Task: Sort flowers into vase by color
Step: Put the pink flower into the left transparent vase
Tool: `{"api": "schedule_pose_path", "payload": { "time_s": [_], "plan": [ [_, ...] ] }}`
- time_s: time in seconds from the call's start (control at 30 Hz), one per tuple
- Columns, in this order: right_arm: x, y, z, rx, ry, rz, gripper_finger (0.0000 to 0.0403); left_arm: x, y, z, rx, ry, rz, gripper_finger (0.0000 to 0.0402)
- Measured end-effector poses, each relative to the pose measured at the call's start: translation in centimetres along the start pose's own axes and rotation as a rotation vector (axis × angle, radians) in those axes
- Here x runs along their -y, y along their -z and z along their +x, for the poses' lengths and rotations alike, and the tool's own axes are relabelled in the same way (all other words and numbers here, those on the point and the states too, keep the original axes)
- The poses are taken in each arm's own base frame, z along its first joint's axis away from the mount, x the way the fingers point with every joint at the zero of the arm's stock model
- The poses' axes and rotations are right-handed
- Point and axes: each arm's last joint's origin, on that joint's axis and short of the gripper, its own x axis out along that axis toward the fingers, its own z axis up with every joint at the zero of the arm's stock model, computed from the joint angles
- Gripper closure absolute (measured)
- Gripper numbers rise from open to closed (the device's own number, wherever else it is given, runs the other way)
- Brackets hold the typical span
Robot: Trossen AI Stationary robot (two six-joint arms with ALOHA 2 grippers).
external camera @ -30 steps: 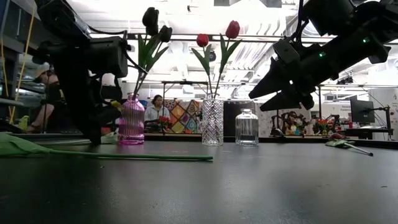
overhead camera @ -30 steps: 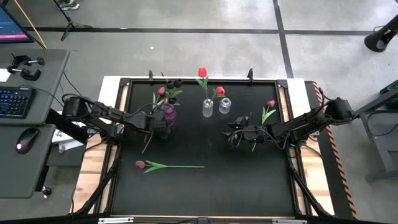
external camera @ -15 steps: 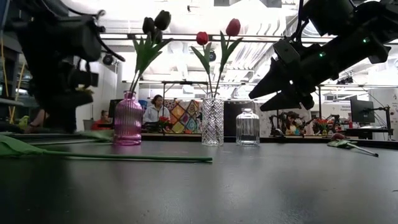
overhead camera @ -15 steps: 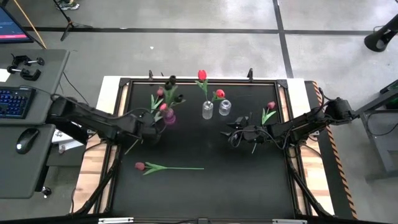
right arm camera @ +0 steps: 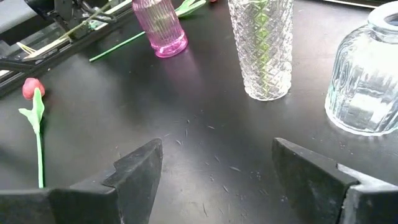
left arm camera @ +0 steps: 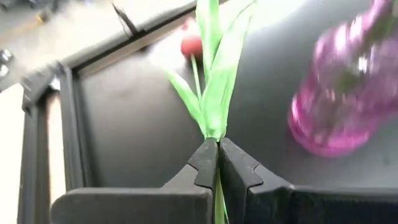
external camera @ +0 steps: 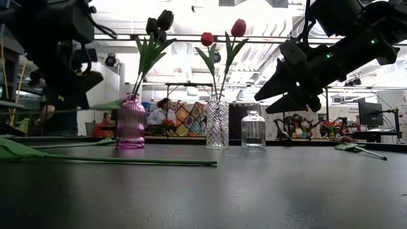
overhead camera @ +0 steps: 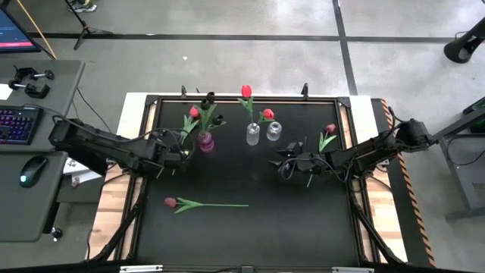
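Grey concrete floor surrounds the black table (overhead camera: 250, 227) seen from overhead, where the left gripper (overhead camera: 176, 157) sits near the left edge, clamped shut on the stem of a red tulip (overhead camera: 192, 112) whose long axis runs diagonally from the fingers up toward the far rim, bud end away from the arm and just beside the pink vase (overhead camera: 205, 140). A second, pink-headed tulip (overhead camera: 206, 203) lies flat near the front of the table, its stem running left to right with the bud at the left. The tall clear vase (overhead camera: 252, 133) holds two red tulips (overhead camera: 246, 91), the squat clear jar (overhead camera: 273, 130) stands just to its right, and another loose flower (overhead camera: 328, 135) lies near the right arm. The right gripper (overhead camera: 288, 161) hovers mid-table with its fingers spread and nothing between them. At table level, the pink vase (external camera: 131, 121) carries dark maroon tulips (external camera: 159, 24) pointing upward, the cut-glass vase (external camera: 217, 124) holds red blooms upright, and the flat tulip's stem (external camera: 127, 160) stretches across the foreground; people sit in the room behind. Through the left wrist camera, the closed fingers (left arm camera: 205, 165) pinch a green stem and leaves (left arm camera: 214, 74) pointing straight away toward a blurred bud (left arm camera: 191, 46). Through the right wrist camera, the wide-apart fingers (right arm camera: 140, 171) frame bare tabletop, with the lying tulip (right arm camera: 34, 118) off to one side.
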Motion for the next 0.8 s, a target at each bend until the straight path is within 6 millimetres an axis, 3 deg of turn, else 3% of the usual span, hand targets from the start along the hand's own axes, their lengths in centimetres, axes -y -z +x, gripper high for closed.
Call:
{"api": "schedule_pose_path", "payload": {
  "time_s": [0.33,0.6,0.8],
  "plan": [
    [0.0,0.0,0.0,0.000,0.000,0.000,0.0115,-0.4,-3.9,-2.6,0.267,-0.048,-0.007,0.0401],
    [0.0,0.0,0.0,0.000,0.000,0.000,0.0115,-0.7,-9.5,-6.6,0.465,-0.120,0.021,0.0401],
    [0.0,0.0,0.0,0.001,0.000,-0.001,0.0115,0.5,-12.3,-10.0,0.551,0.021,0.048,0.0401]
  ]
}}
